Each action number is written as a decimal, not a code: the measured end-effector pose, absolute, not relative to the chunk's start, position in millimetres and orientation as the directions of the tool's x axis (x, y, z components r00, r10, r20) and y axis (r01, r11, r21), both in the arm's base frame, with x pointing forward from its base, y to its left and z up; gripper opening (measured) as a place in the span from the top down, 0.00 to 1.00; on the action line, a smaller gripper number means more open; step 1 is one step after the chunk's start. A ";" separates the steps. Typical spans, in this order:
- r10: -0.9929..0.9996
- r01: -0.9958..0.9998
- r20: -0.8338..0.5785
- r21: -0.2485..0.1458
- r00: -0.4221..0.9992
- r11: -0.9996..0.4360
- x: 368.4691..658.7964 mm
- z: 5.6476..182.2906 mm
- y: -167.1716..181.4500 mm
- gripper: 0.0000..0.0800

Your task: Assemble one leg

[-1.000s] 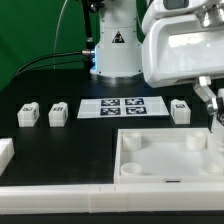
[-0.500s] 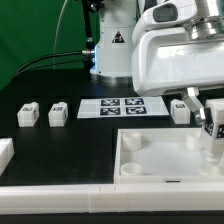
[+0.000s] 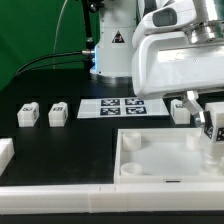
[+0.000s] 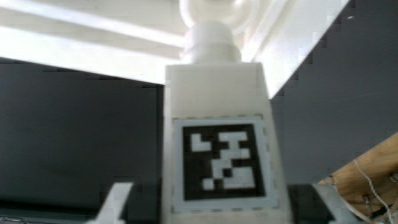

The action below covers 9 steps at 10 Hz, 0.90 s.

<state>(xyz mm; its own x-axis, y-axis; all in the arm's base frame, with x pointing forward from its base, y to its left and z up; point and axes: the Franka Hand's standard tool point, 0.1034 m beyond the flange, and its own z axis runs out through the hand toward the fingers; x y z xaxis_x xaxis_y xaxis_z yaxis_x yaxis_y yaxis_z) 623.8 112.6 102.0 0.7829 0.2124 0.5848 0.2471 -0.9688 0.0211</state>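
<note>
We see the claw (image 3: 208, 110) pinching one leg (image 3: 213, 129) between its two fingers (image 4: 118, 204). The leg stands upright, its tag facing the wrist camera. It is over the big white panel (image 3: 150, 165) on the black bench (image 3: 60, 140), at the exterior view's right. We cannot tell if they touch.

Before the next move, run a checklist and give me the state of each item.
1. Held leg sits between the fingers of the gripper: ok.
2. Held leg is straight in the grip, with its tag facing the wrist camera: ok.
3. Panel lies flat with its recessed corners facing up: ok.
4. Held leg is lined up over the panel's corner on the exterior view's right: cannot tell, the arm hides it.
5. Clearance to the nearest loose leg: cannot tell.
6. Two loose legs on the exterior view's left are well away from the arm: ok.
</note>
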 end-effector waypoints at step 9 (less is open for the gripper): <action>0.221 0.255 0.571 0.021 0.791 -0.967 614.7 88.8 114.5 0.63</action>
<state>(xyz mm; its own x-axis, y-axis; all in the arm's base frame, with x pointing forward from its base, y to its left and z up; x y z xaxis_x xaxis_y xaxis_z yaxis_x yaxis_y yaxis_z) 614.7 114.5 88.8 0.7908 0.2206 0.5709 0.2548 -0.9668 0.0206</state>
